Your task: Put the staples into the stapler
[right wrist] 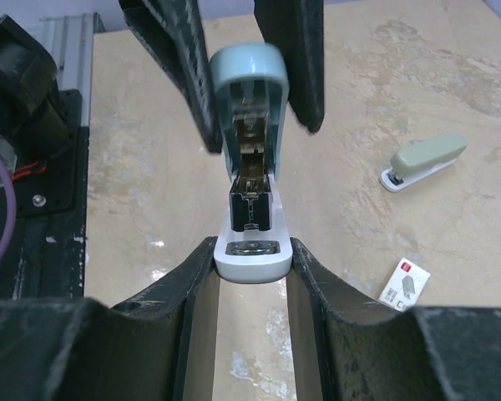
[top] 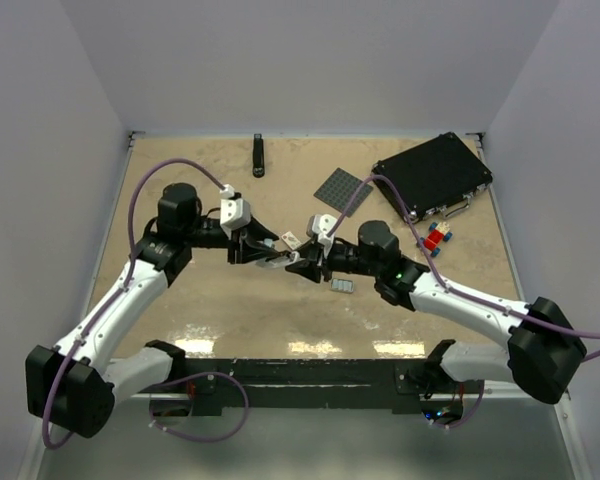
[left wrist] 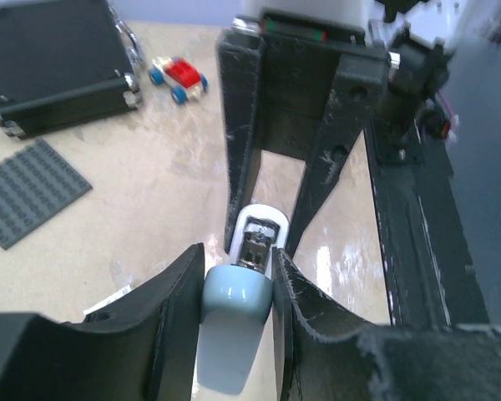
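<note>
Stapler [right wrist: 250, 167], pale blue, located over the middle of the counter [top: 230, 320], held between both tools. It is spread open lengthwise, with silvery metal and a dark inner block exposed along its inner face. Whether any staples sit in the metal channel cannot be told.

Left gripper [left wrist: 236, 259]: jaws narrow, pressed on both sides of the rounded pale blue cover end.

Right gripper [right wrist: 252, 249]: jaws narrow, pressed on both sides of the opposite, paler base end. The two tools face each other nose to nose.

Staples, item one: white box [top: 291, 239], flat on the counter just on the far side of where the tools meet. The right wrist view shows a red spot and a grey mark on its face. No finger touches it.

Staples, item two: grey-blue tray [top: 342, 287], flat on the counter just beside the right wrist, on the side of the near edge, apart from both sets of fingers.

Other items noted:
- grey-green stapler [right wrist: 426, 157], closed, lying on the counter beyond the box in the right wrist view.
- black stapler [top: 259, 155], slim, at the far edge, left of centre.
- black case [top: 433, 175], in the far right corner.
- grey baseplate [top: 342, 187], just left of the case.
- toy car [top: 438, 237], red with blue wheels, close to the case on its near side, towards the right edge.
</note>
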`<control>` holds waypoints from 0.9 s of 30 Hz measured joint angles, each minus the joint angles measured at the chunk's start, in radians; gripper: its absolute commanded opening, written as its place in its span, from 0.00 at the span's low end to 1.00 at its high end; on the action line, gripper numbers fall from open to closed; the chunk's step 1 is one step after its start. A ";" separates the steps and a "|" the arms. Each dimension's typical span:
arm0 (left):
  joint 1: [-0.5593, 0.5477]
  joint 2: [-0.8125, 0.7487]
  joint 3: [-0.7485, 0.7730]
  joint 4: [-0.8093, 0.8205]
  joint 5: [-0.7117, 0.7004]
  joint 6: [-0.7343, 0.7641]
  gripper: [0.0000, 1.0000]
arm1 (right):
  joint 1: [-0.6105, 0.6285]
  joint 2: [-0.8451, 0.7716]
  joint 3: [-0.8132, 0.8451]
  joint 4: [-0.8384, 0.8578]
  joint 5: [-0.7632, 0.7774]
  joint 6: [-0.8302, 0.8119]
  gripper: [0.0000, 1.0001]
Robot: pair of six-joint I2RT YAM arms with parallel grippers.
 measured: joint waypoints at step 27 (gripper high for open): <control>0.139 -0.456 -0.410 0.789 -0.831 -1.133 0.00 | -0.058 -0.165 -0.356 0.687 0.115 0.461 0.00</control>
